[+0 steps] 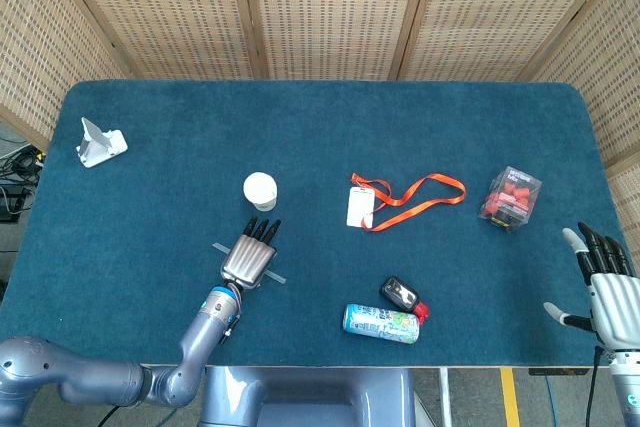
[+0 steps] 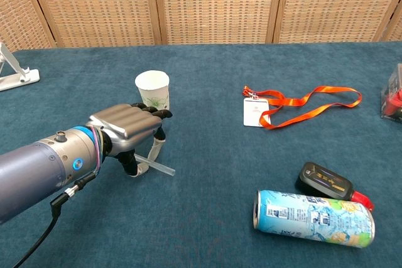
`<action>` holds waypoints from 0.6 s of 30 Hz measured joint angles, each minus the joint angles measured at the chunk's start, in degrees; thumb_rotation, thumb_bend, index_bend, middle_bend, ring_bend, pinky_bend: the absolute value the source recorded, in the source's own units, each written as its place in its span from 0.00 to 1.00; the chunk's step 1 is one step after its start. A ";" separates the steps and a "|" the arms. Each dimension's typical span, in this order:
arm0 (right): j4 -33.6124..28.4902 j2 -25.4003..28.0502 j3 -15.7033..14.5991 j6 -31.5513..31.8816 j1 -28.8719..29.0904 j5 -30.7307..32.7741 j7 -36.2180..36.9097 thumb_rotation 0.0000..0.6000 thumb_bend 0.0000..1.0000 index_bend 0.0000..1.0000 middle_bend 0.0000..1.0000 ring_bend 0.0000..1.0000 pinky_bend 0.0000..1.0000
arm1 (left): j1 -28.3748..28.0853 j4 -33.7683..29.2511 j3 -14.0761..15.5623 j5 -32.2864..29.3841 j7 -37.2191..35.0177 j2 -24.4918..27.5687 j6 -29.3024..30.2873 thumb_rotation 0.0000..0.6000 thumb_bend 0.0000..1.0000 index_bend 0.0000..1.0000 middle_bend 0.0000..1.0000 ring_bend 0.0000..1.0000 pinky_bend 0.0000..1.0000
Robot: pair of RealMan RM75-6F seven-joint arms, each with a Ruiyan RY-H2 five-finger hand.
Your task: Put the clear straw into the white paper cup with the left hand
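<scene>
Resting palm-down on the blue desk (image 1: 150, 147), left hand (image 1: 248, 259) (image 2: 129, 131) with fingers curled over the clear straw (image 1: 274, 278) (image 2: 161, 167), seemingly pinching it. White paper cup (image 1: 260, 190) (image 2: 152, 89) upright just beyond at 12 o'clock. Far off at 3 o'clock, right hand (image 1: 605, 287) spread open, holding nothing.

I seem to be at a staged test bench rather than anyone's home or shop. My table (image 1: 320, 127) is covered edge to edge in dark blue carpet-like felt, and woven rattan screen panels (image 1: 330, 7) wall it in behind and at both sides. Loose odds and ends lie scattered on it: an orange lanyard with a badge (image 1: 400, 197), a drink can (image 1: 381, 323), a black bottle with a red cap, a white phone stand (image 1: 99, 143). Cables (image 1: 15, 182) trail on the floor at the left.
</scene>
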 measured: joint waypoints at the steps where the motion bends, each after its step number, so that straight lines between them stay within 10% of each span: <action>1: 0.01 0.01 0.03 0.04 -0.01 0.01 0.05 1.00 0.04 0.04 0.00 0.00 0.00 | 0.07 -0.47 -0.06 0.14 -0.25 0.28 0.07 1.00 0.39 0.60 0.00 0.00 0.02; 18: -0.24 0.30 0.27 1.19 -0.40 -0.37 0.71 1.00 0.04 0.04 0.00 0.00 0.00 | 1.56 -13.58 -2.42 4.67 -5.53 10.84 3.12 1.00 0.39 0.61 0.00 0.00 0.02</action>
